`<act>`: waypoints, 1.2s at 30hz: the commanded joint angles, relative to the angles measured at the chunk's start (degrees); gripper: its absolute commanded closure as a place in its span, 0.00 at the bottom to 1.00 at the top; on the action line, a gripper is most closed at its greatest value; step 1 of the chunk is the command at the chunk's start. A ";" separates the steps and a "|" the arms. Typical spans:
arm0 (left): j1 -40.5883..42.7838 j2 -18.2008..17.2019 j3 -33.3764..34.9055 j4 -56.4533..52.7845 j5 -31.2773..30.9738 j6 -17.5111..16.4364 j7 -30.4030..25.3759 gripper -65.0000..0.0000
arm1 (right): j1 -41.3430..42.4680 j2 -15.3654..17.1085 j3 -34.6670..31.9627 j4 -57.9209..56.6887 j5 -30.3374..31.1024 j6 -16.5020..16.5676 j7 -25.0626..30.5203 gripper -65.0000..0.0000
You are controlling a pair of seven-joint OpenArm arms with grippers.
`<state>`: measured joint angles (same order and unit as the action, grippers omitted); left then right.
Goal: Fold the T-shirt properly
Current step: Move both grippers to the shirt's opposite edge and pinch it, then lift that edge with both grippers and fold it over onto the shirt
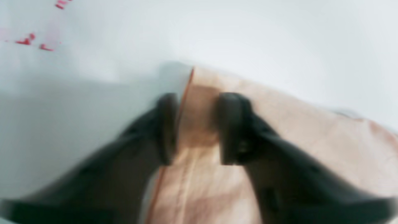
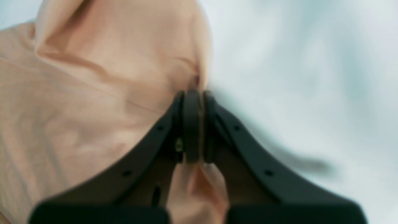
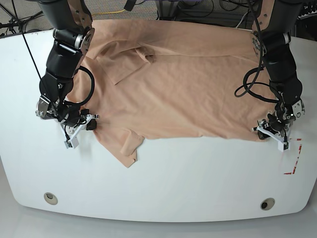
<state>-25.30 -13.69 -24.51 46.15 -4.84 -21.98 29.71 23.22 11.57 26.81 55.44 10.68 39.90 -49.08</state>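
Note:
The peach T-shirt point(image 3: 188, 84) lies spread over the white table point(image 3: 173, 183), with one sleeve point(image 3: 126, 148) pointing toward the near edge. My right gripper point(image 3: 91, 124) is at the shirt's left edge in the base view. The right wrist view shows that right gripper point(image 2: 194, 93) shut on a fold of the T-shirt point(image 2: 93, 77), with cloth bunched behind the pads. My left gripper point(image 3: 266, 130) is at the shirt's near right corner. In the blurred left wrist view the left gripper point(image 1: 197, 105) straddles the edge of the T-shirt point(image 1: 311, 140), its fingers apart with cloth between them.
Red tape marks point(image 3: 293, 158) lie on the table just beyond the left gripper, and the same red tape marks point(image 1: 31, 40) show in the left wrist view. Two round holes point(image 3: 49, 198) point(image 3: 267, 204) sit near the table's front edge. Cables hang behind the far edge.

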 commanded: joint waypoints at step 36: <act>17.61 1.17 -1.20 44.97 -0.48 -7.08 12.88 1.00 | -13.16 2.45 0.14 47.46 5.89 0.10 -26.57 1.00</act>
<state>-8.34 -11.53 -25.34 88.77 -5.91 -29.67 43.70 11.25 12.73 26.63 99.02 15.73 39.86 -75.18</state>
